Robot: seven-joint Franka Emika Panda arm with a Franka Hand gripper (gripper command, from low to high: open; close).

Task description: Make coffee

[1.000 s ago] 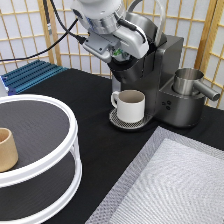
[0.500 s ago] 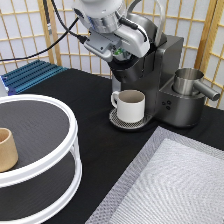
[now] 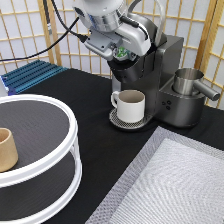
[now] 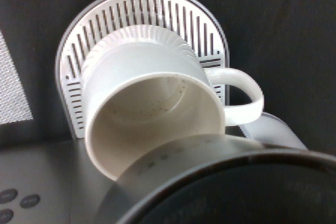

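Note:
A cream-white handled mug (image 3: 131, 105) stands on the round drip tray (image 3: 116, 121) of the dark coffee machine (image 3: 167, 65). My gripper (image 3: 121, 54) is at the machine's brew head, right above the mug. It is shut on a small green-and-white coffee pod (image 3: 120, 51), only partly visible against the dark machine. The wrist view looks down into the empty mug (image 4: 157, 115) on the slotted tray (image 4: 79, 55), with the machine's dark round rim (image 4: 247, 185) close in front. The pod does not show there.
A white two-tier round rack (image 3: 70, 131) at the exterior view's left holds a tan handleless cup (image 3: 7, 149). A metal pitcher (image 3: 189, 80) sits on the machine's right side. A grey woven mat (image 3: 175, 185) lies at the bottom right, and a blue rack (image 3: 30, 75) at the back left.
The arm has shifted only slightly over the brew head. The mug and everything else have stayed put.

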